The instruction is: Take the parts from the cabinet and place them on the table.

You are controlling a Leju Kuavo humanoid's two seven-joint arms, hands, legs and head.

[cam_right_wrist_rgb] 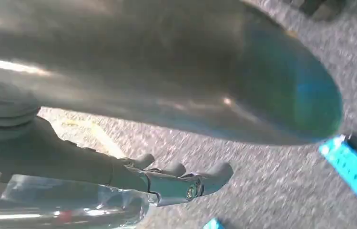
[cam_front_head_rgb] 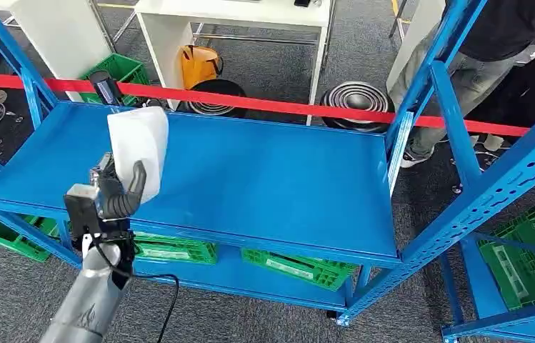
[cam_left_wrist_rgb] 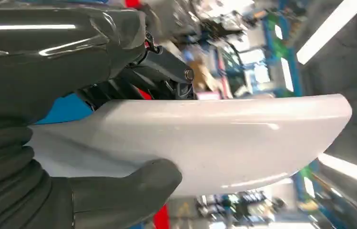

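Note:
My left hand (cam_front_head_rgb: 111,196) grips a white moulded plastic part (cam_front_head_rgb: 139,150), lifted above the left end of the blue cabinet shelf (cam_front_head_rgb: 264,179). The grey thumb curls over the front of the part in the head view. Up close, the same white part (cam_left_wrist_rgb: 214,143) lies across the left wrist view, with the thumb (cam_left_wrist_rgb: 133,191) on one side and the dark fingers (cam_left_wrist_rgb: 167,71) on the other. My right hand (cam_right_wrist_rgb: 167,183) hangs over the grey carpet, its fingers loosely curled with nothing in them.
The shelf's blue uprights (cam_front_head_rgb: 457,121) stand at both ends. Green crates (cam_front_head_rgb: 296,266) sit on the lower shelf and further ones (cam_front_head_rgb: 528,243) to the right. A red tape (cam_front_head_rgb: 321,108) runs behind the cabinet. A person (cam_front_head_rgb: 478,57) stands at the back right, near a white table (cam_front_head_rgb: 236,14).

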